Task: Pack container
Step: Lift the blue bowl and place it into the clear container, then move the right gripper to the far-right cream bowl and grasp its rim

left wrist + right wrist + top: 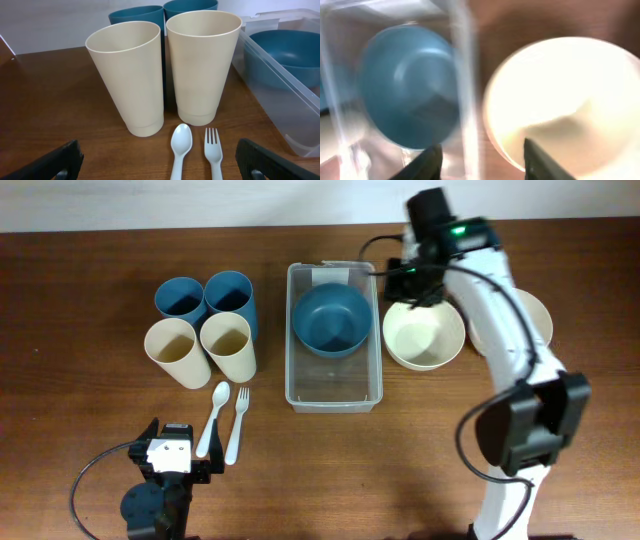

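The clear rectangular plastic container (292, 350) is found lying lengthwise at the middle of the brown wooden worktop (80, 300). A round blue bowl (331, 318) is seated in its far half. A round cream bowl (424, 335) is set just beside its right wall. The right tool (482, 160) is held above that wall, between the two bowls, with its jaws parted and nothing gripped. The left tool (162, 167) is released and spread wide, near a white plastic spoon (180, 145) and a white plastic fork (213, 150). Two cream tapered cups (132, 80) and two blue cups (182, 298) are grouped upright to the left of the container.
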`<move>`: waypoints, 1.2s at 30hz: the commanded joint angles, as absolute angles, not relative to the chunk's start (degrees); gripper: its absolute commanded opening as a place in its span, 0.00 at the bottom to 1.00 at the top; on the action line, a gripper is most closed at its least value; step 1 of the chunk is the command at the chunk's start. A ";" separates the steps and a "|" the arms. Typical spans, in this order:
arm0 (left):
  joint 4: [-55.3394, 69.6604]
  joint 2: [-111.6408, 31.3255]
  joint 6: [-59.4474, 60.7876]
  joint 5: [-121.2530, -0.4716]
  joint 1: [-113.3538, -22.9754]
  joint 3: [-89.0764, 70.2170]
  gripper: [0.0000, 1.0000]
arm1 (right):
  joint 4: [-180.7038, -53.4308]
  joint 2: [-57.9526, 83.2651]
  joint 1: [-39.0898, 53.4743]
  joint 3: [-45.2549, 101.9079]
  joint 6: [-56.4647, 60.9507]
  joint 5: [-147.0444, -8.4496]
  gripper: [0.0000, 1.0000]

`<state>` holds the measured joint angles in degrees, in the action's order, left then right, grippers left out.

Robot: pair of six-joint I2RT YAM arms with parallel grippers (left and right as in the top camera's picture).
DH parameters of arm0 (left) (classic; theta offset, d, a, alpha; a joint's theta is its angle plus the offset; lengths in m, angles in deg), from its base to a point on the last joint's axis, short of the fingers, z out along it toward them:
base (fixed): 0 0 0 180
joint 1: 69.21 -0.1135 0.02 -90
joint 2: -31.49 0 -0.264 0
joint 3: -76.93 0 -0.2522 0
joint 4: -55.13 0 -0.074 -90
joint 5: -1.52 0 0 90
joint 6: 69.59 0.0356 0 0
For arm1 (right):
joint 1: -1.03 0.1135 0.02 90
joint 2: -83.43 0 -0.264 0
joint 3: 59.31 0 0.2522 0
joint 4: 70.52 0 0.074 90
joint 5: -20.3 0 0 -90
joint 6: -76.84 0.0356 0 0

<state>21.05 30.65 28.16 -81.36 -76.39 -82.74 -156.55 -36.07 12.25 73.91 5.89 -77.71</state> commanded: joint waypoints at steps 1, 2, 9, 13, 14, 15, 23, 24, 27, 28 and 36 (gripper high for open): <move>21.14 31.13 28.90 -80.75 -76.18 -83.07 1.00 | -161.12 -33.10 6.48 76.14 6.02 -69.41 0.48; 21.14 31.13 28.90 -80.75 -76.18 -83.07 1.00 | -162.30 -33.30 5.04 75.83 6.20 -69.43 0.47; 21.12 31.13 28.90 -80.75 -76.18 -83.07 1.00 | -161.99 -33.56 -6.61 73.47 6.18 -67.73 0.49; 21.14 31.13 28.90 -80.75 -76.18 -83.07 1.00 | -160.22 -34.76 -13.76 73.47 6.18 -67.70 0.49; 21.12 31.13 28.90 -80.75 -76.18 -83.07 0.99 | -159.94 -35.16 -15.16 73.47 6.22 -67.75 0.49; 21.12 31.13 28.90 -80.75 -76.18 -83.07 1.00 | -159.70 -35.90 -16.58 73.47 6.22 -67.70 0.50; 21.12 31.13 28.90 -80.75 -76.18 -83.07 1.00 | -157.60 -42.74 -23.48 73.47 6.40 -67.70 0.54; 21.12 31.13 28.90 -80.75 -76.18 -83.07 1.00 | -157.49 -43.75 -23.86 73.47 6.40 -67.70 0.54; 21.12 31.13 28.88 -80.75 -76.18 -83.07 0.99 | -157.08 -46.61 -24.10 73.47 6.37 -68.08 0.54; 21.12 31.13 28.88 -80.75 -76.18 -83.07 1.00 | -157.10 -47.55 -24.07 73.47 6.37 -68.45 0.54; 21.12 31.13 28.88 -80.75 -76.18 -83.07 1.00 | -156.75 -54.81 -24.14 73.47 6.37 -69.21 0.48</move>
